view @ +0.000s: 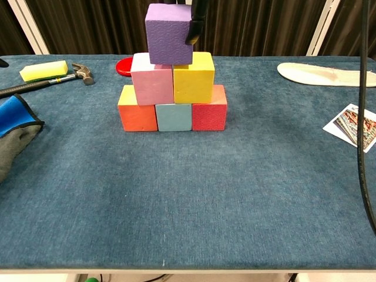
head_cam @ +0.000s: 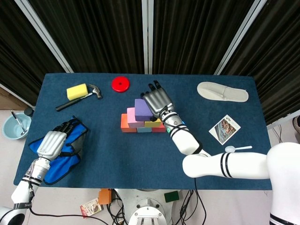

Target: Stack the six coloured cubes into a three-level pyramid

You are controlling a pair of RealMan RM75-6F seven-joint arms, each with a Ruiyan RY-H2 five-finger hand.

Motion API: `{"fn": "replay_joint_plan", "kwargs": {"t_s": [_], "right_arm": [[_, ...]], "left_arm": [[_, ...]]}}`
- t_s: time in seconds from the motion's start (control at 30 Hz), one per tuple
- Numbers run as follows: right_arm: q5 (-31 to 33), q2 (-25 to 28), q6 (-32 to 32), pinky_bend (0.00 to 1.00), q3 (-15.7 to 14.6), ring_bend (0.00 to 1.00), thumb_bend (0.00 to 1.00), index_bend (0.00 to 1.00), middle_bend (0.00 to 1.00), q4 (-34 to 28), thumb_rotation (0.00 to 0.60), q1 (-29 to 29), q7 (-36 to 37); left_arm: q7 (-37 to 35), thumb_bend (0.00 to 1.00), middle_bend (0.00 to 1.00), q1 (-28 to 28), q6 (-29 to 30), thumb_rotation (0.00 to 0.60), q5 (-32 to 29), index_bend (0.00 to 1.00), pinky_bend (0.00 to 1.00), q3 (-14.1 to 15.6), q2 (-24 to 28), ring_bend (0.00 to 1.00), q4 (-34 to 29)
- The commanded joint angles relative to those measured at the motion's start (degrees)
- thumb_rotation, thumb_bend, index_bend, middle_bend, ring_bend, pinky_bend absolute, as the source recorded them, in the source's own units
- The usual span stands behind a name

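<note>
Orange (view: pixel 136 109), light blue (view: pixel 174 116) and red (view: pixel 209 108) cubes form the bottom row on the blue cloth. A pink cube (view: pixel 151 79) and a yellow cube (view: pixel 193 77) sit on them. My right hand (head_cam: pixel 156 101) holds the purple cube (view: pixel 168 33) over the seam between pink and yellow; whether it touches them I cannot tell. In the chest view only a dark fingertip (view: pixel 194 28) of that hand shows at the cube's right side. In the head view the purple cube (head_cam: pixel 142 107) tops the stack. My left hand (head_cam: pixel 52 142) hovers over a blue cloth bag (head_cam: pixel 65 154) at the front left, holding nothing.
A hammer (head_cam: pixel 79 97), a yellow sponge (head_cam: pixel 77 91) and a red disc (head_cam: pixel 120 84) lie at the back left. A white slipper (head_cam: pixel 222 92) is at the back right, with a picture card (head_cam: pixel 224 128) and a white spoon (head_cam: pixel 236 148) nearer the front right.
</note>
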Motion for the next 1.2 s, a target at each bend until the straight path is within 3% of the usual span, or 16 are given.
{"fn": "replay_joint_plan", "kwargs": {"t_s": [0.03, 0.67, 0.87, 1.2], "right_arm": [[0.9, -0.6, 0.3, 0.0, 0.2, 0.09, 0.13, 0.41, 0.37, 0.4, 0.6, 0.5, -0.7], [2.8, -1.7, 0.1, 0.0, 1.0, 0.09, 0.13, 0.39, 0.36, 1.3, 0.6, 1.3, -2.7], [3.8, -2.0, 0.1, 0.0, 0.8, 0.09, 0.13, 0.39, 0.36, 1.5, 0.6, 1.6, -3.6], [3.9, -2.4, 0.1, 0.0, 0.7, 0.08, 0.1, 0.29, 0.28, 1.8, 0.6, 1.8, -4.3]], "left_arm": [[-0.3, 0.19, 0.04, 0.1, 0.0, 0.456, 0.1, 0.1, 0.23, 0.1, -0.1, 0.1, 0.3], [-1.6, 0.19, 0.04, 0.4, 0.1, 0.479, 0.5, 0.1, 0.23, 0.2, -0.5, 0.1, 1.5], [-1.7, 0.19, 0.04, 0.5, 0.0, 0.46, 0.5, 0.1, 0.23, 0.3, -0.6, 0.1, 1.6], [-2.0, 0.19, 0.04, 0.3, -0.2, 0.468, 0.5, 0.1, 0.23, 0.1, -0.8, 0.1, 1.9]]}}
